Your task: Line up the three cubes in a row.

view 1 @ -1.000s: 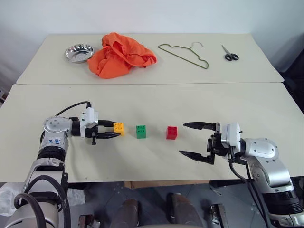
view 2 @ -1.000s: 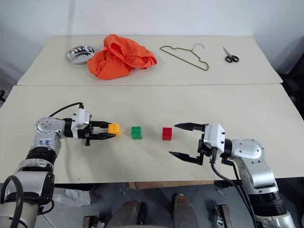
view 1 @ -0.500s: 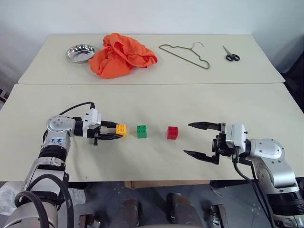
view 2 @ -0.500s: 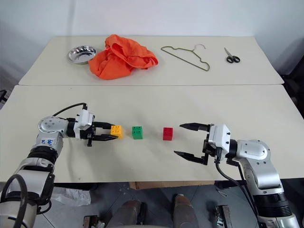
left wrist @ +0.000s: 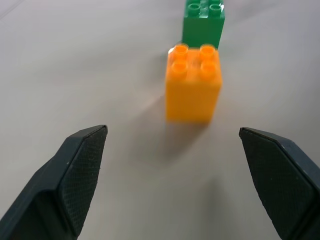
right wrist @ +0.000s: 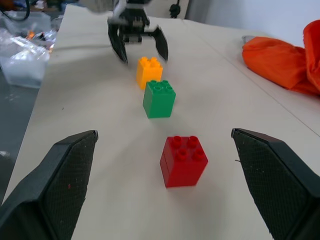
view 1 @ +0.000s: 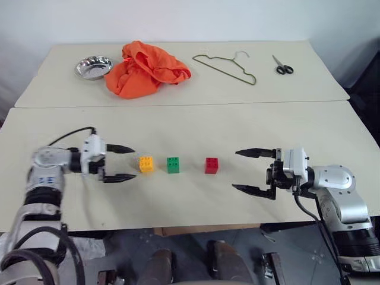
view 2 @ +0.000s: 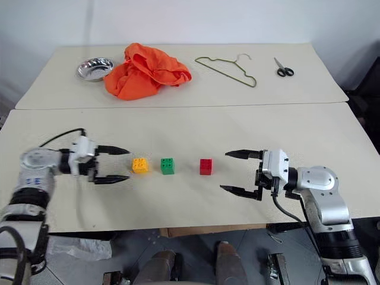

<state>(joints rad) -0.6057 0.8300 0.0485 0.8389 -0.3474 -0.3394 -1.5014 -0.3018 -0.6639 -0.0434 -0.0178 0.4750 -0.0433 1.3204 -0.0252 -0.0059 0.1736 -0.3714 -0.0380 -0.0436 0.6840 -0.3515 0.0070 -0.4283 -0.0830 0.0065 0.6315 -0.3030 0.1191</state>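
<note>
The small yellow-orange studded plastic cube [view 1: 146, 164], the green studded plastic cube [view 1: 173, 164] and the red studded plastic cube [view 1: 211, 165] stand in a straight, unevenly gapped row on the near cream tabletop [view 1: 190, 124], none touching another. The left hand [view 1: 120, 162] sits at nine o'clock of the yellow-orange cube, fingers spread wide and holding nothing; the right hand [view 1: 248, 171] sits at three o'clock of the red cube, well apart, also spread wide and empty.

The left wrist view brings out the studs on the yellow-orange cube with the green one right behind it, and the bare gap between cube and fingers [left wrist: 75, 172]. The right wrist view looks down the whole row to the left hand beyond and catches a clear plastic bag [right wrist: 22, 47] off the tabletop's edge.

Half a second ago the left hand was clamped on the yellow-orange cube; it has since let go and drawn back.

On the far tabletop, at twelve o'clock, lie a round steel bowl [view 1: 94, 66], a crumpled orange cloth [view 1: 145, 68], an olive wire hanger [view 1: 227, 65] and black-handled scissors [view 1: 282, 66], before a plain pale wall.
</note>
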